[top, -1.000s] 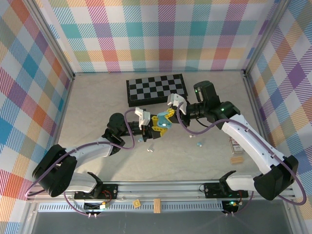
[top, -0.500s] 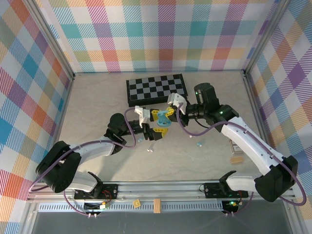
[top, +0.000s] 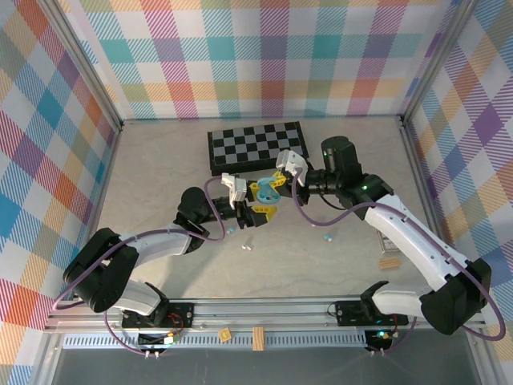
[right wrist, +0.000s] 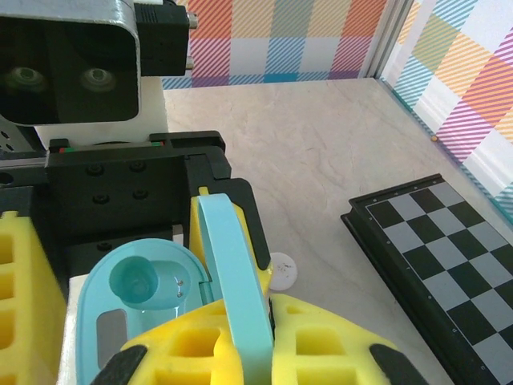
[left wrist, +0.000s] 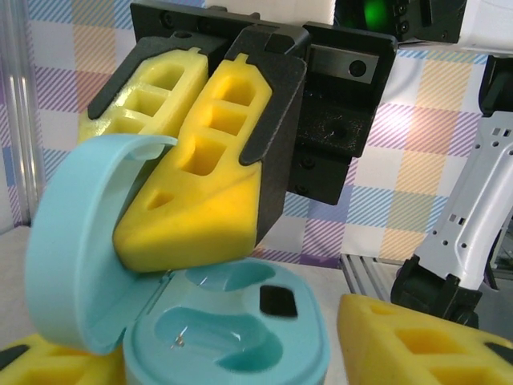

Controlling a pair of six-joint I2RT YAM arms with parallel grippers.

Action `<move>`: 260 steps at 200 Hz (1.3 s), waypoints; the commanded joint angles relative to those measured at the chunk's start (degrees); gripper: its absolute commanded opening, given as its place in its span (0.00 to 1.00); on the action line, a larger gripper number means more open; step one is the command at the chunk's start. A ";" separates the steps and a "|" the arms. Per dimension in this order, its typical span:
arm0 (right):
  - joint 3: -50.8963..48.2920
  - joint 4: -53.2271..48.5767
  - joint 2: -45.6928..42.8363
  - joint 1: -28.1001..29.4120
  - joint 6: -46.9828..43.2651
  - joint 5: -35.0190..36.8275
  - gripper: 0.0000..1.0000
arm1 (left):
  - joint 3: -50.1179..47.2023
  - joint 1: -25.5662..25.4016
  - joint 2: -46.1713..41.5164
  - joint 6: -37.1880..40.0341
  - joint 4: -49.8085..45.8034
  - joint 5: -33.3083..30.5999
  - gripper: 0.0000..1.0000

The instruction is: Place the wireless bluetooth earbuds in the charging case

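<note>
A light blue charging case [top: 267, 191] hangs open above the table between my two grippers. My right gripper [right wrist: 256, 329] is shut on its raised lid [right wrist: 232, 273], with the yellow pads [left wrist: 200, 184] pressed on both faces. My left gripper [left wrist: 232, 353] stands open around the case base [left wrist: 232, 329], with a narrow gap at its right pad [left wrist: 425, 337]. Both wells in the base look empty. Loose earbuds lie on the table: a white one [top: 248, 246] below the left gripper and a light blue one [top: 327, 237] to the right.
A folded chessboard [top: 256, 148] lies behind the grippers. A small white round piece [right wrist: 282, 270] sits on the table under the case. Small wooden blocks [top: 389, 262] lie at the right edge. Plaid walls close in three sides.
My left jaws opened wide and then narrowed around the case base. Both grippers and the case shifted slightly toward the chessboard. The right gripper kept its hold on the lid.
</note>
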 commanded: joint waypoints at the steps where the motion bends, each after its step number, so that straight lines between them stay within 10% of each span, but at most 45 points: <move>1: -0.10 2.06 -0.98 -0.15 0.41 -0.55 0.00 | -0.03 -0.24 -0.78 0.70 1.40 1.56 0.53; 260: -3.14 4.24 -3.48 -0.17 -0.57 2.50 0.00 | 0.05 -0.19 -0.96 -2.03 3.52 0.52 0.58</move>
